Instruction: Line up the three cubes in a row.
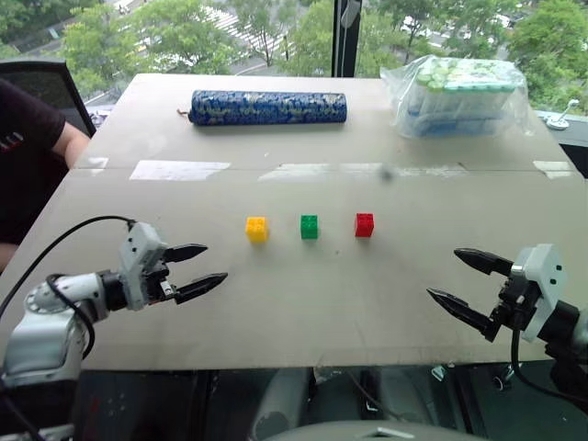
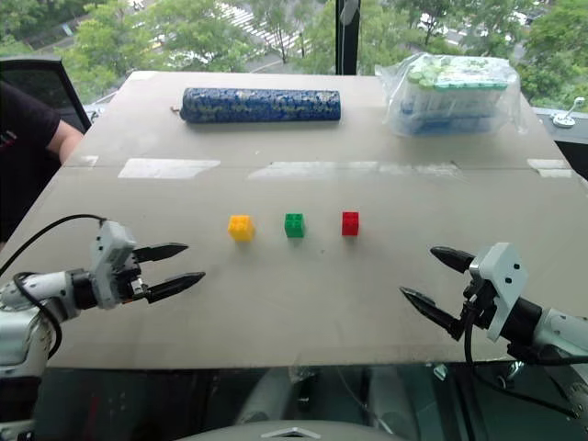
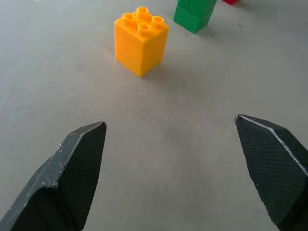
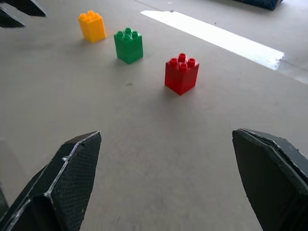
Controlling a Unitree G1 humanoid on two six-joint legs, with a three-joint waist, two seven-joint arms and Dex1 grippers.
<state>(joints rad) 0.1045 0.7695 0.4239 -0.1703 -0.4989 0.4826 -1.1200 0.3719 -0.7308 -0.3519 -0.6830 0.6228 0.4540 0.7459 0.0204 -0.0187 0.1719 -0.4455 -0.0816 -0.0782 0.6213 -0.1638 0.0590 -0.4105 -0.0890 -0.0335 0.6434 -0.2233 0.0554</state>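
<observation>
Cubes: the yellow cube (image 1: 257,229), green cube (image 1: 310,226) and red cube (image 1: 365,224) stood in a straight row across the middle of the table (image 1: 303,312), studs up, with even gaps, none touching another.
Order: yellow lay nearest my left side, green in the middle, red nearest my right.
Around them: bare tabletop on every side of the row; nothing stood between the cubes and either of my grippers.
Farther back: strips of clear tape (image 1: 179,170) ran across the table behind the row; beyond that lay a blue patterned roll (image 1: 268,107) and a plastic bag of packs (image 1: 457,96).
At the edge: a person's arm (image 1: 69,142) in a dark sleeve rested by the far left corner.
My left gripper (image 1: 198,269): fingers spread wide, holding nothing, apart from the yellow cube, pointed toward it.
My right gripper (image 1: 457,279): fingers spread wide, empty, touching nothing, well apart from the red cube.
</observation>
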